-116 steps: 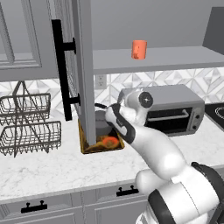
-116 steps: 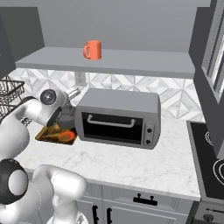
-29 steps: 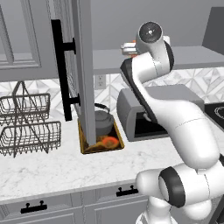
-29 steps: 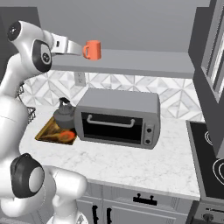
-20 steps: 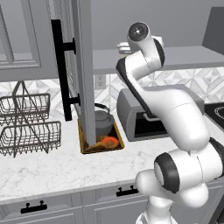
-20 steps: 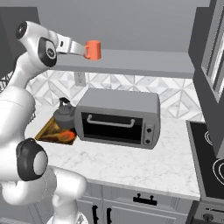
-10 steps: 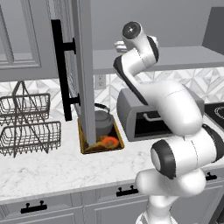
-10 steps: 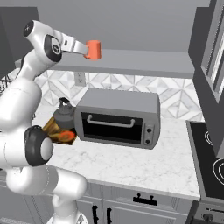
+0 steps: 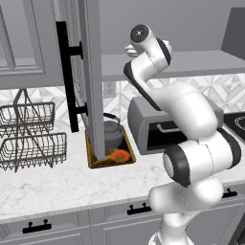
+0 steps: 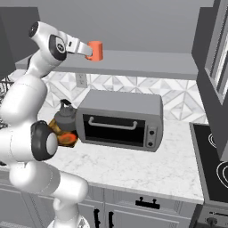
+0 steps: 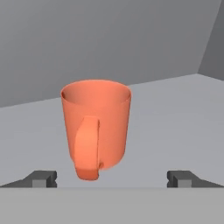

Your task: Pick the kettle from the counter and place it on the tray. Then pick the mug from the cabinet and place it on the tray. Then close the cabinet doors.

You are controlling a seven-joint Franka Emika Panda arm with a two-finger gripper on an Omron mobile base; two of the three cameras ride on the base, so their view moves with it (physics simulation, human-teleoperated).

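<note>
an orange-red mug stands upright on the grey shelf of the cabinet, its handle facing the hand camera. a squat dark grey kettle with an arched black handle sits on the tray, a flat golden-brown rimmed tray with orange marks, lying on the white marble-look counter. a tall grey cabinet door with a long black bar handle stands open in front of the tray.
</note>
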